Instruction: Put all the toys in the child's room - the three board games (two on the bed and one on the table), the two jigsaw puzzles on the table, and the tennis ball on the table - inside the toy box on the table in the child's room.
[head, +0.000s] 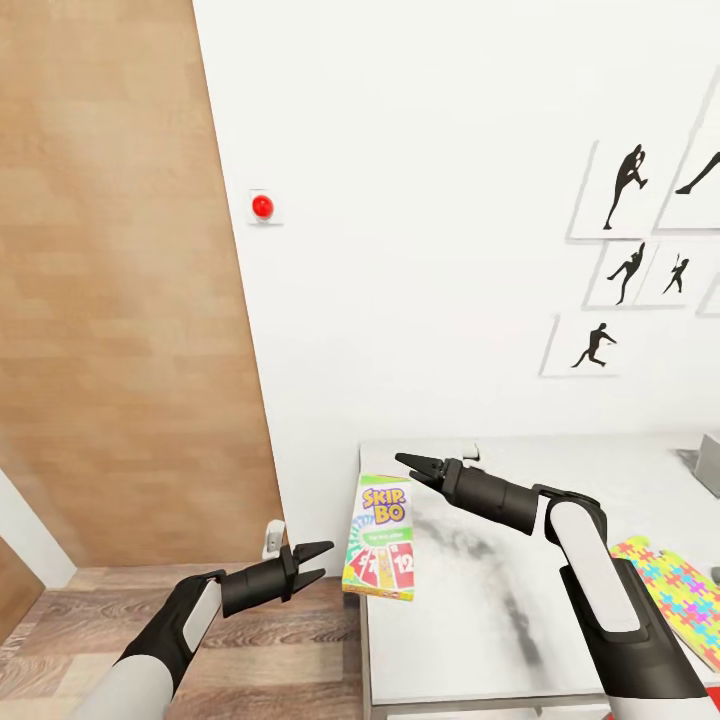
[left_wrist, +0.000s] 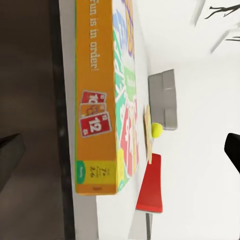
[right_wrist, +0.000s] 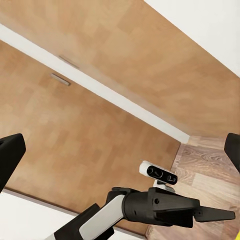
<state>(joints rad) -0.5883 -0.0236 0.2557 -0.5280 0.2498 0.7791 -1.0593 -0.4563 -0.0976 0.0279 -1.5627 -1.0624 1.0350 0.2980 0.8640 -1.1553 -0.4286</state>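
A board game (head: 380, 538), a green-topped "Skip-Bo" box with orange and red panels, lies flat at the left edge of the white table (head: 480, 600). My left gripper (head: 312, 563) is open just left of the box, level with it and pointing at its orange side (left_wrist: 97, 100). My right gripper (head: 415, 466) is open above the box's far end, holding nothing. A jigsaw puzzle (head: 680, 590) lies on the table at the right. Beyond the box sit the tennis ball (left_wrist: 156, 130) and the grey toy box (left_wrist: 167, 100), whose corner (head: 705, 458) shows at the right edge.
A red chair stands at the table's front edge. A wooden door (head: 120, 300) and a white wall with a red button (head: 262, 206) stand to the left. Black silhouette pictures (head: 625, 190) hang above the table. Wood-plank floor (head: 90, 640) lies below my left arm.
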